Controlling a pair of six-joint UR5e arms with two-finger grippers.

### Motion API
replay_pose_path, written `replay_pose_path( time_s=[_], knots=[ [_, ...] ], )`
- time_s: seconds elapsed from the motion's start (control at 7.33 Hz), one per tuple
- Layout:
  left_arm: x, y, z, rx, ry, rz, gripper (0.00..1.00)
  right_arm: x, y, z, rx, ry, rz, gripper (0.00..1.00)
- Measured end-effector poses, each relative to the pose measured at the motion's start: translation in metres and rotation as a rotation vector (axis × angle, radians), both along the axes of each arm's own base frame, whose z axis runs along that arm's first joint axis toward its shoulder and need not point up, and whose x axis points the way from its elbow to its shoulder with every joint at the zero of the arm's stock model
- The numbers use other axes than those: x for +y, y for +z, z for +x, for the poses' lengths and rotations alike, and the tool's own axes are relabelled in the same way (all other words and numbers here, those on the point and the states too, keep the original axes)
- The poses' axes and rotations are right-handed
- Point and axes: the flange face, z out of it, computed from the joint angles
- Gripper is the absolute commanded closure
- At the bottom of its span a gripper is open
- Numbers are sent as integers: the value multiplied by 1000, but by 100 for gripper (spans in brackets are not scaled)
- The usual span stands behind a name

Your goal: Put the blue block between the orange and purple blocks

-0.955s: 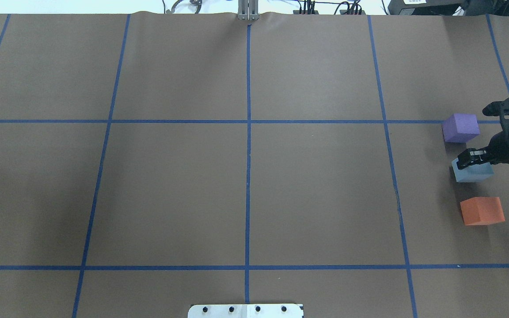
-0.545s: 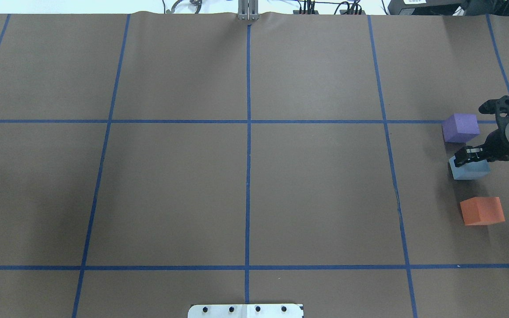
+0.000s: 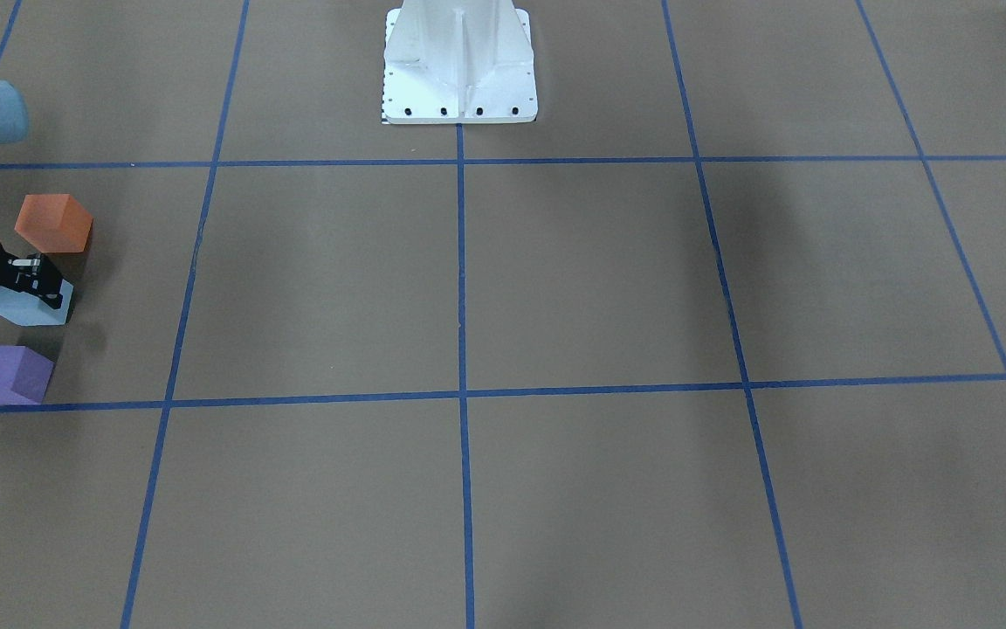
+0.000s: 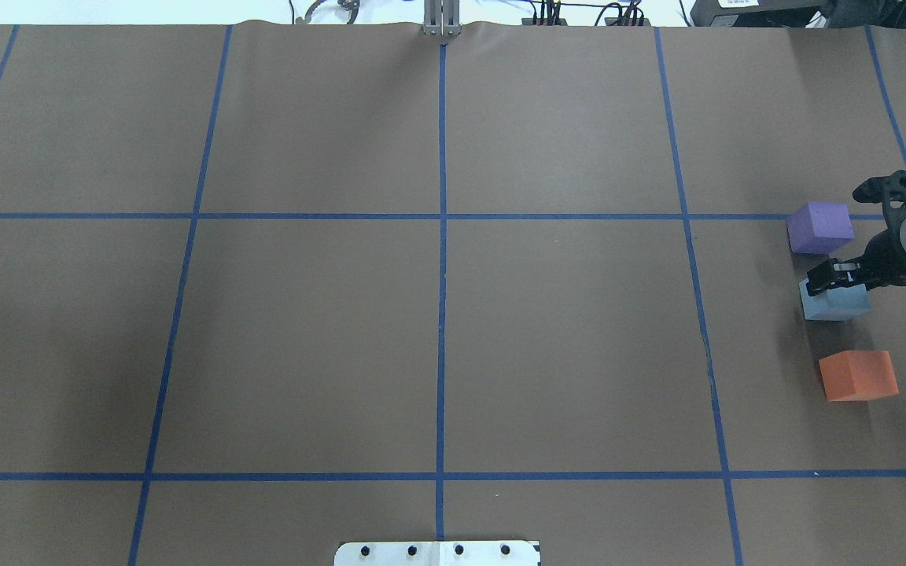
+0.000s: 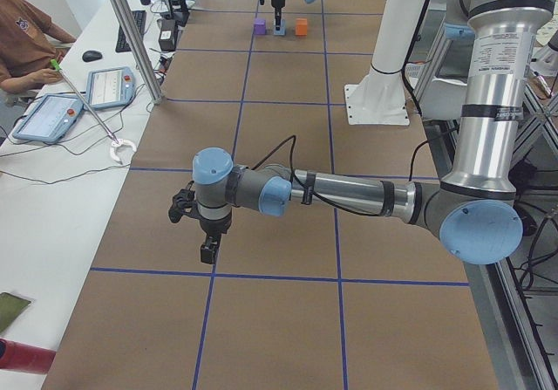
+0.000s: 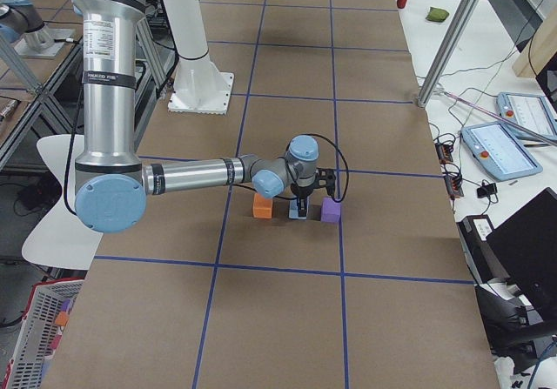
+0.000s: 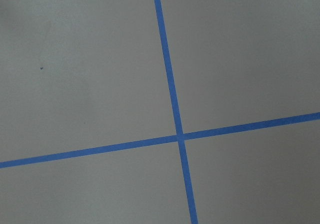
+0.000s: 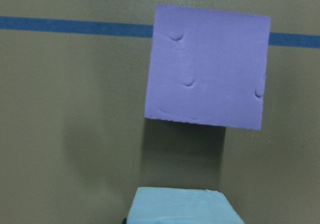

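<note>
Item 1, blue block [image 4: 834, 303]: far right end of the table [image 4: 437, 338], in a row between the purple block [image 4: 819, 227] and the orange block [image 4: 858, 376], with a gap on each side. It rests on the paper.

Item 2, right gripper [image 4: 832, 281]: reaching in from the right edge, its black fingers opening around the top of the blue block to let it go.

Item 3, purple block: the farther neighbour, lying on a blue tape line [image 8: 70, 25]. My right wrist camera shows small dents in its top face.

Item 4, orange block: the neighbour nearer the robot's base [image 3: 459, 65].

Item 5, left gripper [image 5: 207, 252]: well away at the table's other end, pointing down above the paper. I cannot tell how its claw stands. Its wrist camera shows only a tape crossing [image 7: 180, 135].

Item 6, operator [image 5: 26, 41]: seated at the side desk.
</note>
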Motion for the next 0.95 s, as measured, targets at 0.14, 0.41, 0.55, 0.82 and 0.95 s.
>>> replay_pose_path(
  time_s=[0.14, 0.41, 0.55, 0.82, 0.95],
  knots=[
    [0, 0, 0, 0, 0, 0, 0, 1, 0, 1, 0, 1, 0, 0],
    [-1, -1, 0, 0, 0, 2, 0, -1, -13, 4, -18, 5, 13, 0],
    [-1, -2, 0, 0, 0, 3, 0, -5, -32, 18, -45, 26, 34, 0],
    [-2, -1, 0, 0, 0, 2, 0, -16, -60, 71, -108, 57, 73, 0],
    [-1, 0, 0, 0, 0, 0, 0, -23, -62, 110, -108, 45, 92, 0]
  ],
)
